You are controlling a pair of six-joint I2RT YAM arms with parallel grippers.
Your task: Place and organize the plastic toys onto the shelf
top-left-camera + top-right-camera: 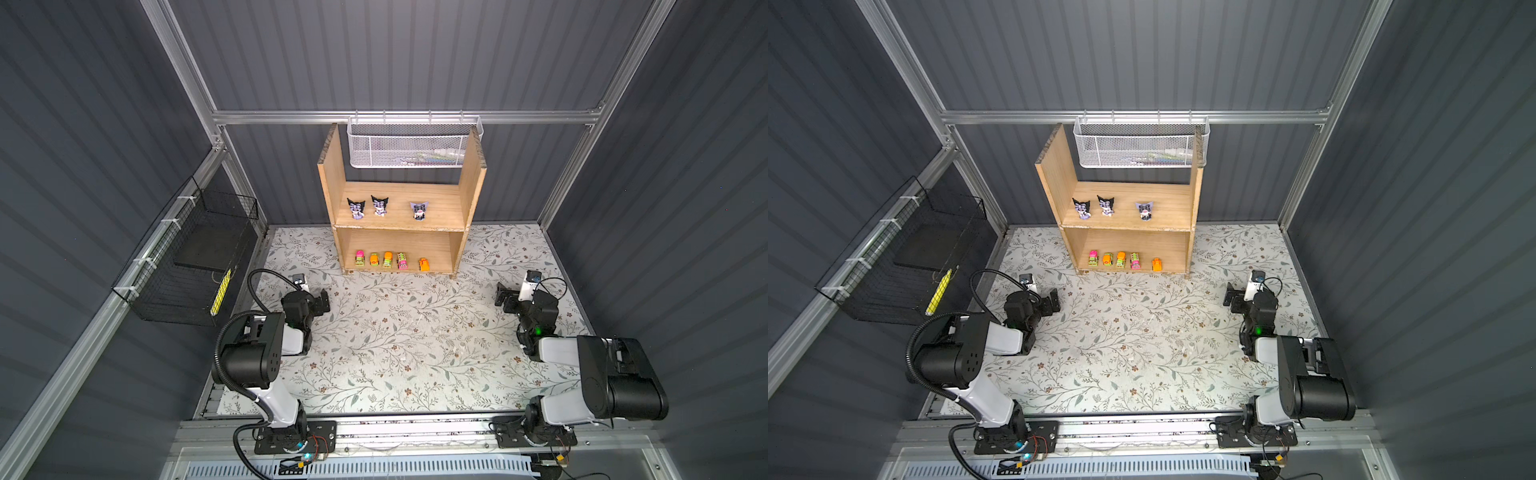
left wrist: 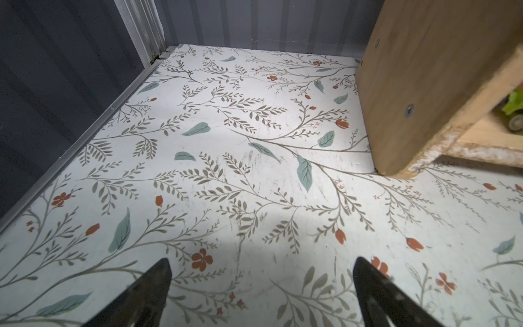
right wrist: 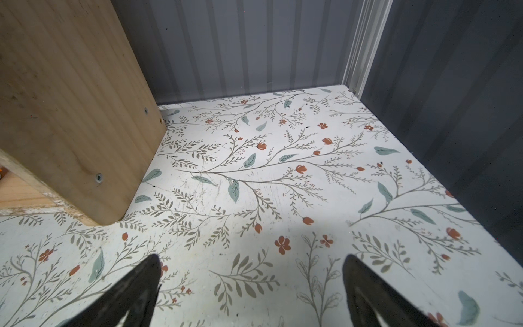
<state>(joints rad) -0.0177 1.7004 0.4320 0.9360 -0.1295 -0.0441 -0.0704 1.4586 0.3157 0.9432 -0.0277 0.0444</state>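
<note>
step: judged done, park clear | light-brown wooden two-tier shelf (image 1: 330, 178), 12 o'clock: purple-and-black figurines (image 1: 379, 205) above, neon toy cars (image 1: 387, 260) below | left tool (image 2: 262, 261), right tool (image 3: 252, 256): wide open, empty

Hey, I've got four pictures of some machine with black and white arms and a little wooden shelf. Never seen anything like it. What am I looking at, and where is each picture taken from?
It is a robot with two arms mounted at the near edge of a floral-covered table. Two pictures look down from overhead, nearly the same view. The other two come from a camera on each wrist, looking past the left hand and the right hand. Both hands are open and hold nothing. At the back stands a wooden shelf: three purple-and-black figurines on its upper tier, five bright toy cars on the lower one. No toy lies on the table itself.
</note>
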